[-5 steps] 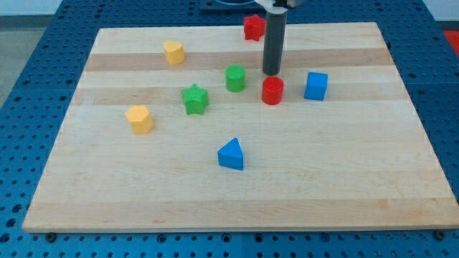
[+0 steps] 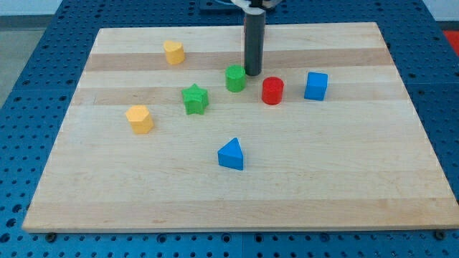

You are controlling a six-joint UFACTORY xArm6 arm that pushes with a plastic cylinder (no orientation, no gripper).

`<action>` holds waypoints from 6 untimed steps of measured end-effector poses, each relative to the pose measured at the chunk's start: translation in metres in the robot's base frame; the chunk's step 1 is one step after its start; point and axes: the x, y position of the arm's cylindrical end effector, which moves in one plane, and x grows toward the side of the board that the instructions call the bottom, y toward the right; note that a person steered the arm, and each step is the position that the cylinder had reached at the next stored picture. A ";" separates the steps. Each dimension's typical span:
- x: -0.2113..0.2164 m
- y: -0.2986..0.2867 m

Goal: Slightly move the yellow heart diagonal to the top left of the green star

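Plainly, no brand, label or writing can be read anywhere on the wooden board or on the blue perforated table around it.

My tip sits just beside the green cylinder-like block, at its upper right as seen, and up and to the left of the red cylinder; whether it touches the green block cannot be told. The arm ends in a plain rod, so there are no jaws and nothing is grasped.

The yellow heart lies near the view's top left, well apart from the tip. The green star lies below it and slightly to the right, toward the board's centre. Nothing stands on the board between the two.

Other items: an orange-yellow block, shape uncertain but several-sided, to the left of the star; a blue cube to the right of the red cylinder; a blue triangular block below centre, clear of all others.

The rod's upper part is cut off by the view's top edge, with only a sliver of its mount showing. The board's far edge directly behind the rod is hidden.
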 end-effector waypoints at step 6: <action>-0.075 -0.113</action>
